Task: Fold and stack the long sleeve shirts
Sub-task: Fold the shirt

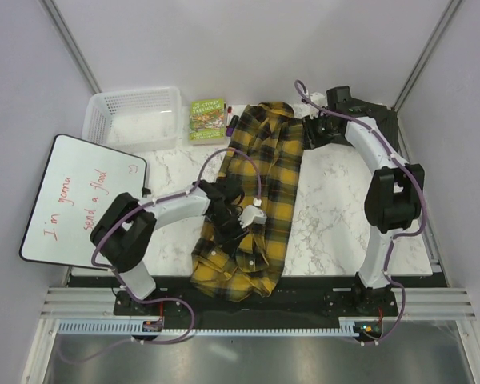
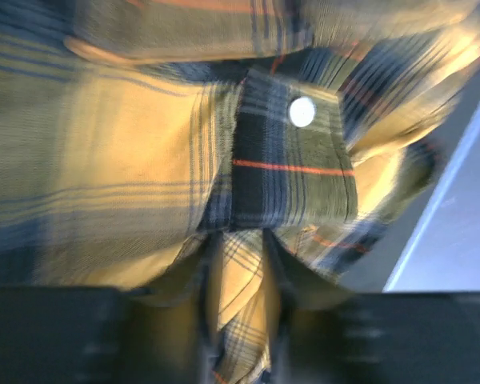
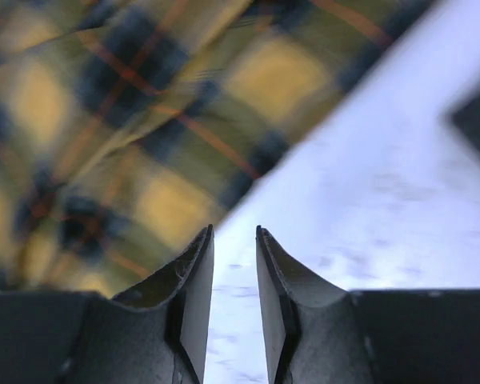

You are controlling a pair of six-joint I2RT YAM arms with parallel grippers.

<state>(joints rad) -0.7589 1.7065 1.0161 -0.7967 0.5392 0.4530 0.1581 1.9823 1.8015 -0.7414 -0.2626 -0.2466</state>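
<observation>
Left claw (image 2: 240,248) was opening over the plaid shirt (image 1: 278,196), which spread ahead of and beneath it. Right claw (image 3: 234,234) hung released, bare table (image 3: 368,160) between its jaws, shirt ahead to its left. You needed it seated on that edge so both ends lifted together.

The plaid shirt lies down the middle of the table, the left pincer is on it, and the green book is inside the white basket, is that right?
No. The green book sits on the table beside the white basket, not inside it; the top view shows it. The plaid shirt does lie down the middle, the left pincer on it.
</observation>
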